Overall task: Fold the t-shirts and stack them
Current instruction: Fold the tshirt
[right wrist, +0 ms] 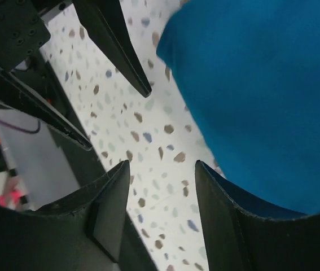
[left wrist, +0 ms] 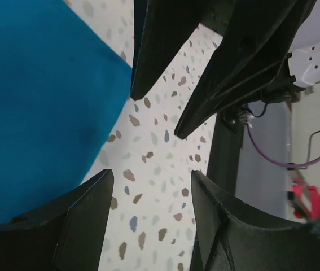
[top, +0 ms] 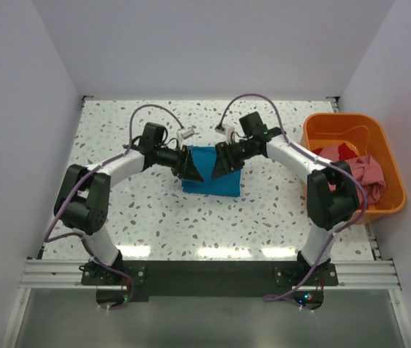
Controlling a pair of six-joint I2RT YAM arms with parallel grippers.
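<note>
The left end effector and right end effector stood partly open, gripping nothing, over the folded teal t-shirt, which lay flat at the centre of the tabletop.

Lighting: bright, diffuse, from overhead. Glare: white patches along the table's near edge. Shadows: soft, faint. Wrist views: speckled surface sharp; black fingers dark, with ribs and edges visible; distant background slightly blurred.
</note>
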